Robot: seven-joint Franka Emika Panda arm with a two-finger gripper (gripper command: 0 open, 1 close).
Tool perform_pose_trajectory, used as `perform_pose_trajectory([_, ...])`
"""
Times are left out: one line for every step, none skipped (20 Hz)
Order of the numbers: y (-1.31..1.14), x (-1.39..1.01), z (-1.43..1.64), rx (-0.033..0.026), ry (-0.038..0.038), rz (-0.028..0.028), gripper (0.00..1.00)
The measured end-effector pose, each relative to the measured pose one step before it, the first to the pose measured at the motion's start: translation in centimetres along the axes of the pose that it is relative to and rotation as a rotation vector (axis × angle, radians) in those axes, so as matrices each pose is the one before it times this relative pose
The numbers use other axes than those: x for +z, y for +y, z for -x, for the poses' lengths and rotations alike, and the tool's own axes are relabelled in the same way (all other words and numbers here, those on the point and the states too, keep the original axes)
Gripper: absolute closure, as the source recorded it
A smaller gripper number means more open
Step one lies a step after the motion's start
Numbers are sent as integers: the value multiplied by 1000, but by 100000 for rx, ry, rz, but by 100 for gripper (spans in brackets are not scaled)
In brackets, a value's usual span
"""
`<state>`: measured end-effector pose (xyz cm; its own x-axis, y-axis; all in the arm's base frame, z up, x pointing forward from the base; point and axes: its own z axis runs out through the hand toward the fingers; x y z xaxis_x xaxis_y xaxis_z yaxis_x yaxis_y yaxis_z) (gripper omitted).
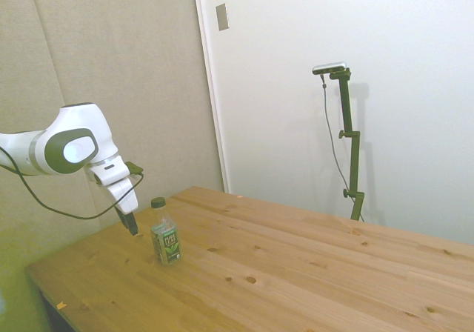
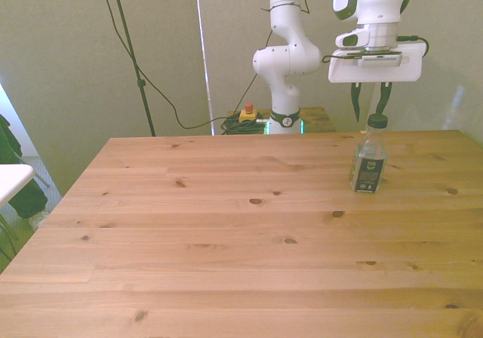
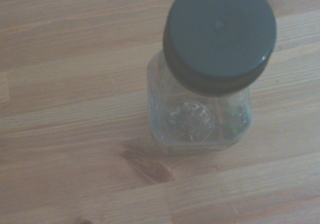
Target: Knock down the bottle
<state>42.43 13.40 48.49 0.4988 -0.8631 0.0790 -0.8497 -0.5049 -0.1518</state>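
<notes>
In the side view, one bottle [image 1: 165, 236] is seen upright near the table's [image 1: 296, 273] corner, with the gripper [image 1: 132, 224] just beside it. In the front view, the fingers are seen spread behind its cap. In the wrist view, one dark cap [image 3: 219, 34] is shown above bare wood.

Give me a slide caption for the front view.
Open gripper poised just behind the upright bottle near the wooden table's right side.

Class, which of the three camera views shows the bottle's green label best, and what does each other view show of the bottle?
The front view: the bottle stands upright, its label facing the camera, the claw just behind its cap. The side view shows the label too, but smaller. The wrist view looks down on the dark cap and clear shoulders; no label.
</notes>
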Motion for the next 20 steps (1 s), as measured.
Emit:
perform_pose_trajectory([-335,-180,-83,237,8,469,100])
perform_pose_trajectory([-309,-198,-105,302,-299,626,100])
perform_pose_trajectory([-298,-142,-146,247,-248,519,100])
perform_pose_trajectory([-354,-75,-197,388,-446,510,100])
perform_pose_trajectory([-384,-61,-261,446,-471,212,100])
perform_pose_trajectory([-380,45,-302,521,-672,624,100])
perform_pose_trajectory([-433,32,-283,542,-599,419,100])
perform_pose_trajectory([-418,71,-262,481,-598,474,100])
perform_pose_trajectory([-402,147,-222,524,-587,653,100])
perform_pose_trajectory([-418,93,-187,544,-365,283,100])
perform_pose_trajectory([-366,162,-180,537,-178,356,100])
perform_pose_trajectory([-326,152,-175,377,126,433,100])
perform_pose_trajectory([-314,166,-150,309,130,387,100])
perform_pose_trajectory([-287,98,-109,285,184,271,100])
perform_pose_trajectory([-271,15,-96,91,422,424,100])
perform_pose_trajectory([-235,-64,-86,93,625,313,100])
perform_pose_trajectory([-269,-148,-126,328,586,-41,100])
perform_pose_trajectory([-249,-177,-151,504,495,-140,100])
perform_pose_trajectory([-271,-215,-212,519,316,-301,100])
perform_pose_trajectory([-257,-175,-292,353,597,-44,100])
